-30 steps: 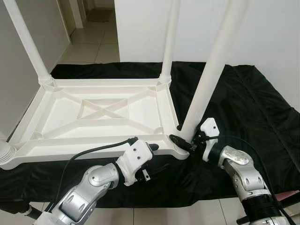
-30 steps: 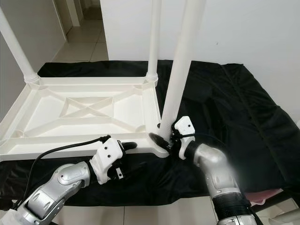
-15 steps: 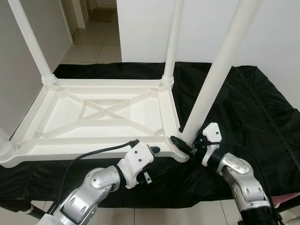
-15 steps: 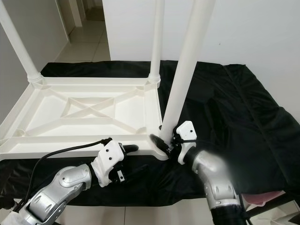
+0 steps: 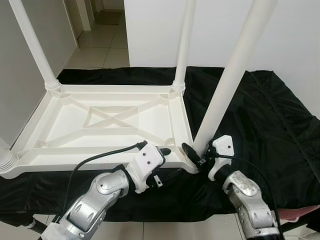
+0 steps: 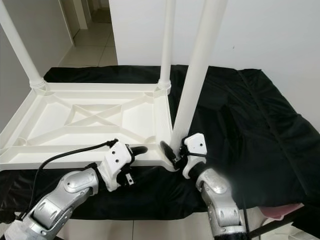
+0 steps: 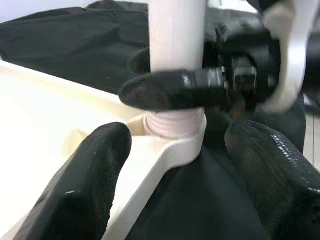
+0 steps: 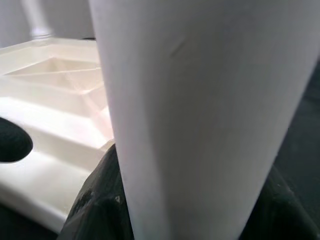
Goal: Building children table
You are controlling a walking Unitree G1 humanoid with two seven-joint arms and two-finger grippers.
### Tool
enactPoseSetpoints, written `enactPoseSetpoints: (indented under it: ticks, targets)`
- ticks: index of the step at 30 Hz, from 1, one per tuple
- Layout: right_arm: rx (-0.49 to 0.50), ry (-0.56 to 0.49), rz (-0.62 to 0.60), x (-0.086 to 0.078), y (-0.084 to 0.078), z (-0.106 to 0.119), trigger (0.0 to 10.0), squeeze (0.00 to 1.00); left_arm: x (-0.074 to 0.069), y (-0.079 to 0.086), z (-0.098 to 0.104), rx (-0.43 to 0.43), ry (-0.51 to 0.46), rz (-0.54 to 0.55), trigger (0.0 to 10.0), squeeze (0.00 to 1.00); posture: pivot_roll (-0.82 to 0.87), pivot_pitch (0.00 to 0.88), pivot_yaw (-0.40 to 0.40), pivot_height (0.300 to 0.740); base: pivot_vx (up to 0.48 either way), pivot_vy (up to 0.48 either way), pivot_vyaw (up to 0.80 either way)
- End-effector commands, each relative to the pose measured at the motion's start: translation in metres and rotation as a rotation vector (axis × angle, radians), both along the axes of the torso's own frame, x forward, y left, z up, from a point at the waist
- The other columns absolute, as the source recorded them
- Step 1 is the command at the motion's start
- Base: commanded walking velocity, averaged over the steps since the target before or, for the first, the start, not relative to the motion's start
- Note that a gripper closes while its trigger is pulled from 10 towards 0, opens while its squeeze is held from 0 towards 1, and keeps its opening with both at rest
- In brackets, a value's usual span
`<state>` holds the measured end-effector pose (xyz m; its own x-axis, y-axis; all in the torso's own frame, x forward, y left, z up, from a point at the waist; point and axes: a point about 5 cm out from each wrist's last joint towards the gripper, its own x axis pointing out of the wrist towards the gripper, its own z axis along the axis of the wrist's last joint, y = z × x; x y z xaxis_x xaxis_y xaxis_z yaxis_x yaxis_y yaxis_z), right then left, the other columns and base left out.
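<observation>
Tabletop (image 5: 115,120) lies upside down on black cloth (image 5: 260,115) so legs go in from above; right tool (image 5: 196,152) clamps near-corner leg (image 5: 225,90) at its threaded base, prob. seating it, while left tool (image 5: 161,161), fingers apart & empty, straddles frame edge beside it.

Head stereo pair looked forward and down from above both arms. Both eyes shared the upturned table (image 5: 115,120), the black sheet (image 5: 260,110) and the tilted leg (image 5: 230,80); the right eye saw it all shifted toward the left. Left wrist cam sat very close and low, looking along its own fingers (image 7: 80,190) at the corner socket (image 7: 176,131), with one of the right arm's fingers (image 7: 170,91) crossing ahead of them. Right wrist cam was closer still, nearly against the leg between its fingers (image 8: 105,200); table ribs showed beyond. Both wrist views shared that leg base.
</observation>
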<state>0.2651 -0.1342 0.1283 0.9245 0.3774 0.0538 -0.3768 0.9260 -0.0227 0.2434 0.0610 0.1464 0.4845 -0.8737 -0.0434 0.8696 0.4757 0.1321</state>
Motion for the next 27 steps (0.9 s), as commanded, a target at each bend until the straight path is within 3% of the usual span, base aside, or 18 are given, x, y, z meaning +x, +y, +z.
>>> enactPoseSetpoints:
  ticks: [1,11,12,13,17,24,25,26,27]
  targets:
    - [0.062,0.094,-0.115,-0.004,0.006,-0.013,10.0,0.00,-0.001,0.002,-0.005,-0.015,0.050,0.003,10.0,0.00,-0.07,0.031,0.035,0.740,0.000,0.000,0.00]
    - [0.154,0.084,-0.266,-0.006,0.019,-0.010,10.0,0.00,-0.004,0.007,-0.009,0.029,0.013,0.001,10.0,0.00,-0.06,0.049,0.042,0.740,0.000,0.000,0.00]
    - [0.162,0.076,-0.263,-0.006,0.020,-0.008,10.0,0.71,-0.004,0.009,-0.008,0.038,0.007,0.000,10.0,0.00,-0.06,0.051,0.048,0.740,0.000,0.000,0.00]
    - [0.172,0.069,-0.255,-0.007,0.022,-0.007,10.0,1.00,-0.004,0.011,-0.008,0.047,-0.001,0.000,10.0,0.00,-0.06,0.047,0.053,0.740,0.000,0.000,0.00]
    - [0.173,0.047,-0.228,-0.007,0.025,-0.001,10.0,1.00,-0.002,0.014,-0.007,0.065,-0.029,0.006,10.0,0.00,-0.06,0.045,0.057,0.740,0.000,0.000,0.00]
    - [0.115,0.029,-0.198,-0.004,0.012,0.003,10.0,1.00,0.003,0.010,-0.005,0.070,-0.056,0.021,10.0,0.00,-0.08,0.027,0.052,0.740,0.000,0.000,0.00]
    - [0.100,0.025,-0.175,-0.003,0.012,0.003,10.0,0.76,0.003,0.009,-0.005,0.070,-0.058,0.023,10.0,0.00,-0.08,0.027,0.051,0.740,0.000,0.000,0.00]
    - [0.083,0.013,-0.147,-0.002,0.011,0.005,10.0,0.02,0.004,0.009,-0.005,0.071,-0.058,0.030,10.0,0.00,-0.09,0.022,0.052,0.740,0.000,0.000,0.00]
    - [0.073,0.005,-0.129,-0.002,0.010,0.006,10.0,0.02,0.004,0.009,-0.005,0.073,-0.058,0.035,10.0,0.00,-0.09,0.022,0.052,0.740,0.000,0.000,0.00]
